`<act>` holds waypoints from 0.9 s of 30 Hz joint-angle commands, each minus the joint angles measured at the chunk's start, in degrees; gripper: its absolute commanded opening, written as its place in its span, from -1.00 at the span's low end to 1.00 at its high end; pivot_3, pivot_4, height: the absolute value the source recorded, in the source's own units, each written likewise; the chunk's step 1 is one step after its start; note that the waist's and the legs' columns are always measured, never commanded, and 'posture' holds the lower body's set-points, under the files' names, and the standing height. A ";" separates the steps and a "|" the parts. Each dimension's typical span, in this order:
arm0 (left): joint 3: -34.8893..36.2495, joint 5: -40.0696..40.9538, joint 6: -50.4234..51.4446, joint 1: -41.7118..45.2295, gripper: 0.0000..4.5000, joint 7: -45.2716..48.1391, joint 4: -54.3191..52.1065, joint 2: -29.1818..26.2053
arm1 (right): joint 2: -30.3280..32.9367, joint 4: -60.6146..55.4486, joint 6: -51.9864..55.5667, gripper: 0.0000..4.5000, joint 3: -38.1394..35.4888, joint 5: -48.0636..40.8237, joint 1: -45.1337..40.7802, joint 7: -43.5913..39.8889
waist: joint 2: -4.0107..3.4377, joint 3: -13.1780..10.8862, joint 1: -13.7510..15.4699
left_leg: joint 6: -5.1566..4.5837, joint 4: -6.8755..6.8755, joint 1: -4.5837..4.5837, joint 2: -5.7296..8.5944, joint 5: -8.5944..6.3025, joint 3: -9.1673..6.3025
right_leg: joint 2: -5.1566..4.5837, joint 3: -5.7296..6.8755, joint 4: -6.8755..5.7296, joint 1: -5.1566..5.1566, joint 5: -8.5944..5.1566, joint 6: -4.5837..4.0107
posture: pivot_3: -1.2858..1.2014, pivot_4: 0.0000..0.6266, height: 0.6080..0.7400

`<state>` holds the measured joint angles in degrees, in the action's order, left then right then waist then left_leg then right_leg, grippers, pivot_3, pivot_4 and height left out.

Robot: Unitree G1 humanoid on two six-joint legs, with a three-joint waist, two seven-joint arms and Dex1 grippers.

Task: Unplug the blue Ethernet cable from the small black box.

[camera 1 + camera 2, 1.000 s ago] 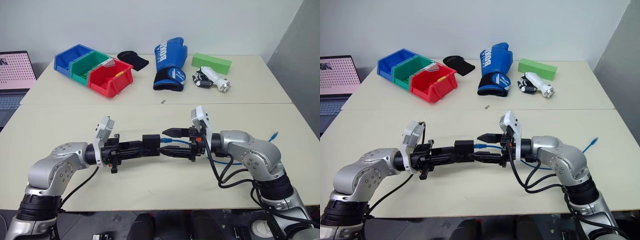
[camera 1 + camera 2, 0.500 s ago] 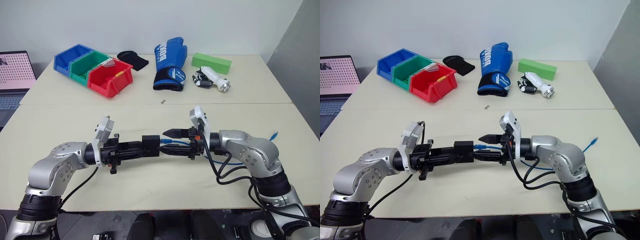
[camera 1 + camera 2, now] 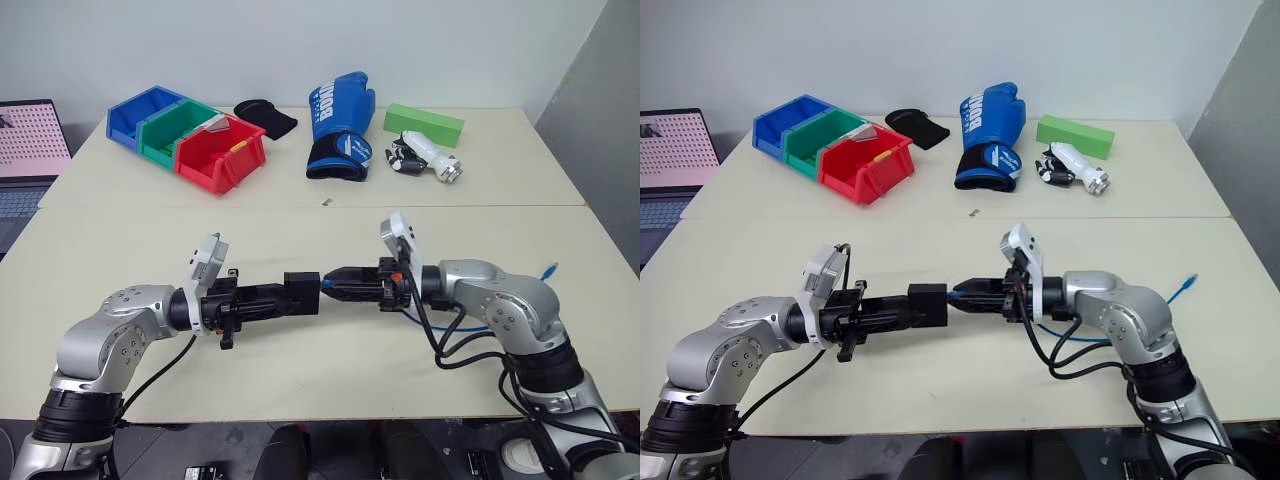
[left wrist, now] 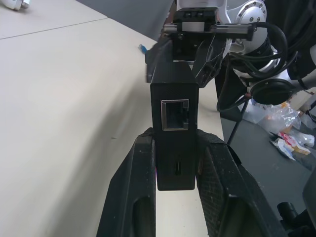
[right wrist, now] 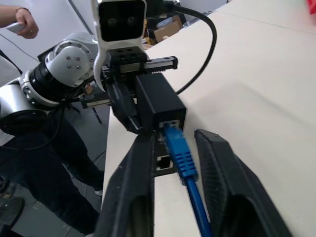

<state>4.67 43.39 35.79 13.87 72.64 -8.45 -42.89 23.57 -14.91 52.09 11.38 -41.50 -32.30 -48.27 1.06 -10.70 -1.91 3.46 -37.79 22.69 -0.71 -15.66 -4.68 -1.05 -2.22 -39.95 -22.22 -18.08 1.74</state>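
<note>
My left gripper points right and is shut on the small black box, holding it a little above the table. An empty port on the box faces the left wrist camera. The blue Ethernet cable is plugged into the box's far side. My right gripper points left, its fingers closed in on the plug right at the box. The rest of the cable loops under my right arm, and its free end lies near the table's right edge.
At the back of the table stand blue, green and red bins, a black cloth pad, a blue boxing glove, a green block and a white tool. A laptop sits far left. A person's hand is nearby.
My right gripper's fingers, open a moment ago above and below the cable, have closed together on the plug. Both arms and the box have stayed in place.
</note>
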 commanded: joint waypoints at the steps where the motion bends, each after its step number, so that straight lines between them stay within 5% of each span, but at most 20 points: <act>1: 0.45 0.37 -0.60 0.21 -0.65 0.50 -1.34 0.24 | 0.29 -1.45 -0.82 -0.87 -0.03 0.34 -0.51 -0.80 | 0.00 0.00 0.00 | 0.00 0.00 0.00 0.00 0.00 0.00 | 0.00 0.00 0.00 0.00 0.00 0.00 | 0.03 -0.52 1.00; 11: 1.31 0.49 -0.39 -0.37 -0.65 1.12 -1.41 0.16 | 1.92 0.27 -0.44 -0.97 0.09 1.71 -0.75 -2.45 | 0.00 0.00 0.00 | 0.00 -0.01 0.01 0.01 0.00 0.00 | 0.00 0.01 0.00 0.00 0.00 0.00 | 0.03 -0.52 1.00; 19: 8.46 1.68 -0.50 -3.38 -0.65 -3.27 -1.31 0.10 | 8.38 7.36 -3.47 -0.98 -4.53 4.81 1.72 -3.74 | 0.00 0.00 0.14 | 0.00 -0.06 0.04 0.04 0.00 0.00 | -0.01 0.02 0.01 0.01 0.00 0.01 | 0.03 -0.52 1.00; 23: 10.56 1.47 0.04 -5.31 -0.65 -6.56 -2.76 0.55 | 6.30 14.59 -9.23 -0.98 -8.72 9.04 0.83 2.05 | 0.00 0.00 -0.08 | 0.00 -0.05 0.03 -0.01 0.00 0.01 | -0.01 -0.01 0.00 0.00 0.00 0.01 | 0.03 -0.52 1.00; 27: 10.60 1.40 1.33 -5.51 -0.65 -10.31 -2.91 1.09 | 2.24 26.97 -22.91 -0.98 -9.40 21.77 -2.66 16.48 | 0.00 0.00 -0.24 | 0.00 -0.04 0.04 0.00 0.00 0.06 | -0.01 -0.04 -0.03 -0.04 0.01 0.01 | 0.03 -0.52 1.00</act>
<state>14.02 44.05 36.51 7.95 64.30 -9.36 -42.19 27.08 6.73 37.47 3.28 -26.74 -32.32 -39.83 1.07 -10.70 -2.14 3.46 -37.84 22.70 -0.72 -15.65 -4.60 -1.06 -2.28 -39.99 -22.25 -18.07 1.75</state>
